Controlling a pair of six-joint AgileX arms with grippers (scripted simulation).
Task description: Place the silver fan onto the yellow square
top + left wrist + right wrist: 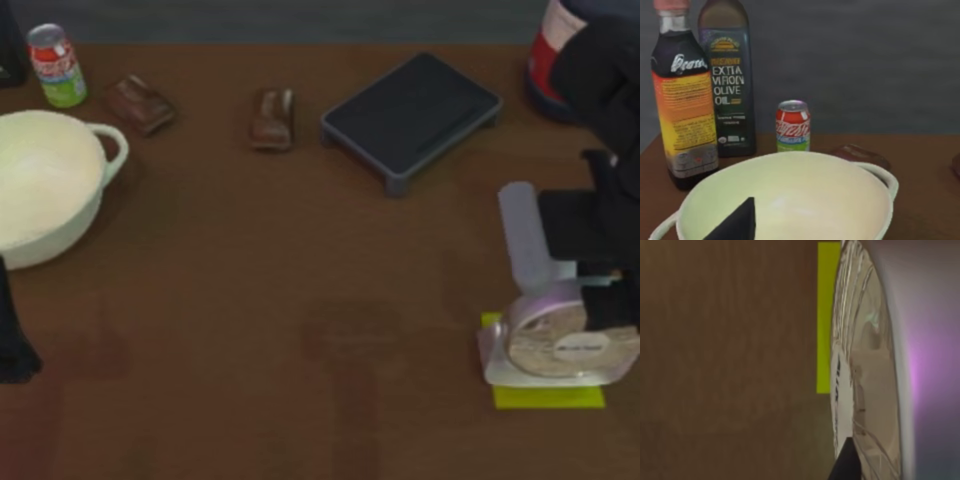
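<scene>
1. The left claw [12, 350] is parked at the surface's left edge beside the cream bowl [40, 185]; I cannot tell whether it is released or clenched.
2. The silver fan [555, 335] sits over the yellow square [548, 396] at right, the right claw [600, 290] against it; grip unclear.
3. Judgement: settle the base flat and centred before letting go.
4. Only the left wrist view shows the olive oil bottle [727, 75].

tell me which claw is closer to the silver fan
Right. The right claw is up against the silver fan, which sits over the yellow square; the left claw is parked across the table by the cream bowl.
</scene>
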